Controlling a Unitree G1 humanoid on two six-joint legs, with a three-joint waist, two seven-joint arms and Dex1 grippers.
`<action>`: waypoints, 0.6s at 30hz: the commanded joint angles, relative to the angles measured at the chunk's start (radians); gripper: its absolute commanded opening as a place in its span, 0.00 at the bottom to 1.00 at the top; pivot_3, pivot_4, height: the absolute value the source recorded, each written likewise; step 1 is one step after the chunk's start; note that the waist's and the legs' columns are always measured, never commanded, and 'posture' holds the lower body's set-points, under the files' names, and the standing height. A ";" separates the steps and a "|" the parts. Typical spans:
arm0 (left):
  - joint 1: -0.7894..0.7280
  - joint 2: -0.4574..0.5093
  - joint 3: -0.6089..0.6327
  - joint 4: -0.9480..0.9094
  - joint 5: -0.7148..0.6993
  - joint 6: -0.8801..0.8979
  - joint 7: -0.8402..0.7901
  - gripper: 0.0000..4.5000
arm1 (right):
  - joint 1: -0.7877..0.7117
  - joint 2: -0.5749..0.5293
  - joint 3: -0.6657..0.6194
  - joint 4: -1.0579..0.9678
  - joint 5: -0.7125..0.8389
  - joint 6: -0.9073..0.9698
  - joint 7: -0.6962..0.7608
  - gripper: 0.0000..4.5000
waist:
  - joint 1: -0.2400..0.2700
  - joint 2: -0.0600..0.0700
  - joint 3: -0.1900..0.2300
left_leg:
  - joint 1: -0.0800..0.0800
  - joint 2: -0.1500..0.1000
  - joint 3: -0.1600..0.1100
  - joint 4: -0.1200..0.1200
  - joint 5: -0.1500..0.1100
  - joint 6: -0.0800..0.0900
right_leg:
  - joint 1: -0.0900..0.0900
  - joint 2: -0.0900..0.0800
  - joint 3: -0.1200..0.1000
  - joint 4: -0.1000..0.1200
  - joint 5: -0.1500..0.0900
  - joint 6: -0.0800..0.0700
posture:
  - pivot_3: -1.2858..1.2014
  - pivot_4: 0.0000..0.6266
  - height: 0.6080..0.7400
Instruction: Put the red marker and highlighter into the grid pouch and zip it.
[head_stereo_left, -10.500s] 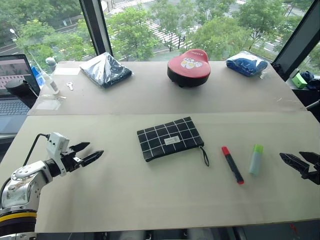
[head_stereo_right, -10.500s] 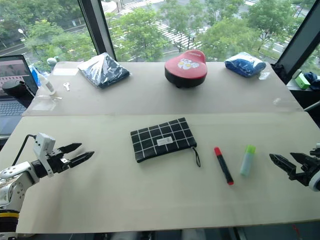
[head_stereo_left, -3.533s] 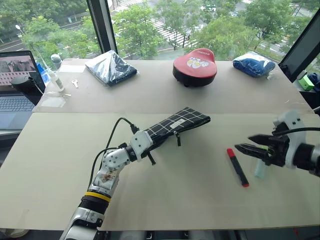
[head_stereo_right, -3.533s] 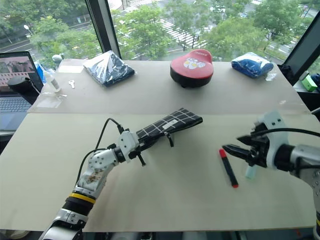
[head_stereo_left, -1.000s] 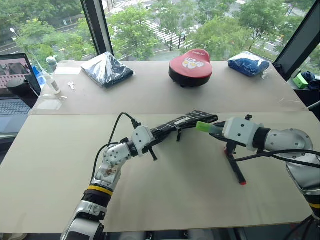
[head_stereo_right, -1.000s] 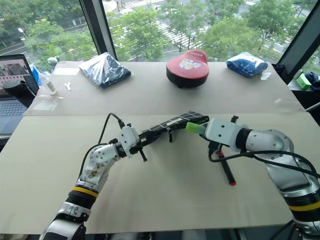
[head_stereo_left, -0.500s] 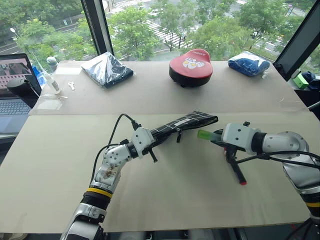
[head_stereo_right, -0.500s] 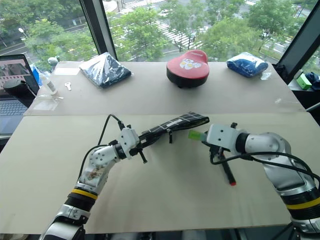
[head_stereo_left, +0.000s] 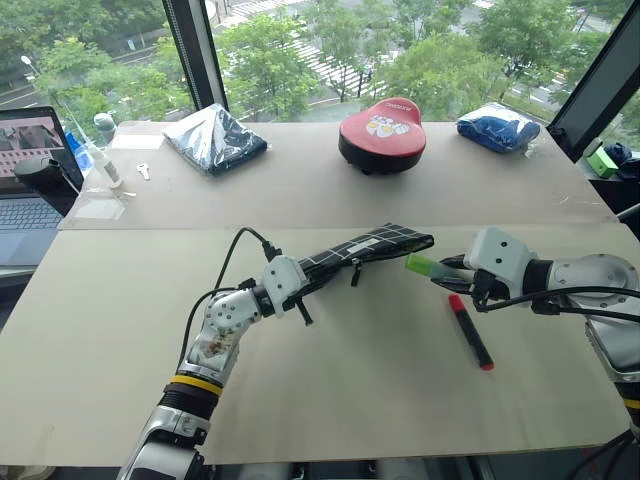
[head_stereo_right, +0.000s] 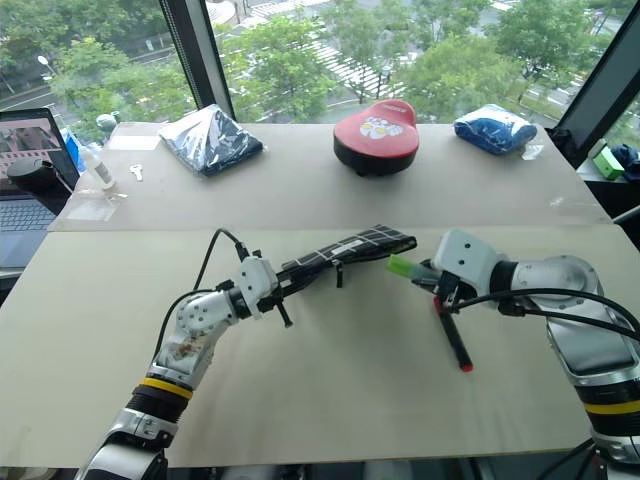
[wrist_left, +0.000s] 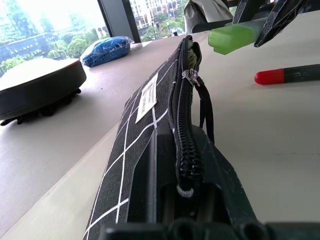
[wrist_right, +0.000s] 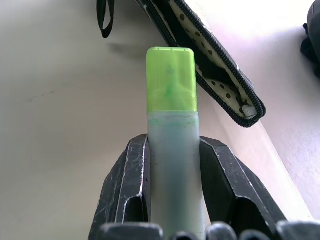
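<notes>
My left gripper (head_stereo_left: 311, 278) is shut on the left end of the grid pouch (head_stereo_left: 372, 246) and holds it off the table, edge-on, zipper side up. The black zipper (wrist_left: 183, 131) runs along the top, and the far end gapes, showing dotted lining (wrist_right: 207, 67). My right gripper (head_stereo_left: 452, 270) is shut on the highlighter (wrist_right: 172, 115). Its light green cap (head_stereo_left: 418, 264) points at the pouch's open end, a short gap away. The red marker (head_stereo_left: 469, 331) lies flat on the table, just below the right gripper.
On the far table stand a red round case (head_stereo_left: 381, 130), a dark plastic-wrapped bundle (head_stereo_left: 215, 135) and a blue wrapped bundle (head_stereo_left: 498, 127). A laptop (head_stereo_left: 30, 170) and a small bottle (head_stereo_left: 103, 150) sit at the far left.
My right gripper has drawn a little to the right with the highlighter and rolled, uncovering the red marker's cap. The left gripper and the pouch have stayed still.
</notes>
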 joint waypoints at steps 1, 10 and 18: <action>0.008 0.002 -0.006 -0.029 0.005 -0.022 0.001 0.00 | -0.031 0.014 0.001 0.010 -0.018 -0.019 -0.017 0.23 | 0.000 0.000 0.000 | 0.000 0.000 0.000 0.000 0.000 0.000 | 0.000 0.000 0.000 0.000 0.000 0.000 | 0.52 0.24 1.00; 0.010 0.001 -0.010 -0.020 0.011 -0.033 0.008 0.00 | -0.072 0.055 0.031 0.085 -0.055 -0.056 -0.017 0.23 | 0.001 0.000 0.000 | 0.000 0.000 0.000 0.000 0.000 0.000 | 0.000 0.000 0.000 0.000 0.000 0.000 | 0.52 0.24 1.00; 0.013 -0.002 -0.018 -0.008 0.024 -0.054 0.005 0.00 | -0.121 0.076 0.079 0.107 -0.076 -0.060 0.000 0.23 | -0.003 0.000 0.000 | 0.000 0.000 0.000 0.000 0.000 0.000 | 0.000 0.000 0.000 0.000 0.000 0.000 | 0.52 0.24 1.00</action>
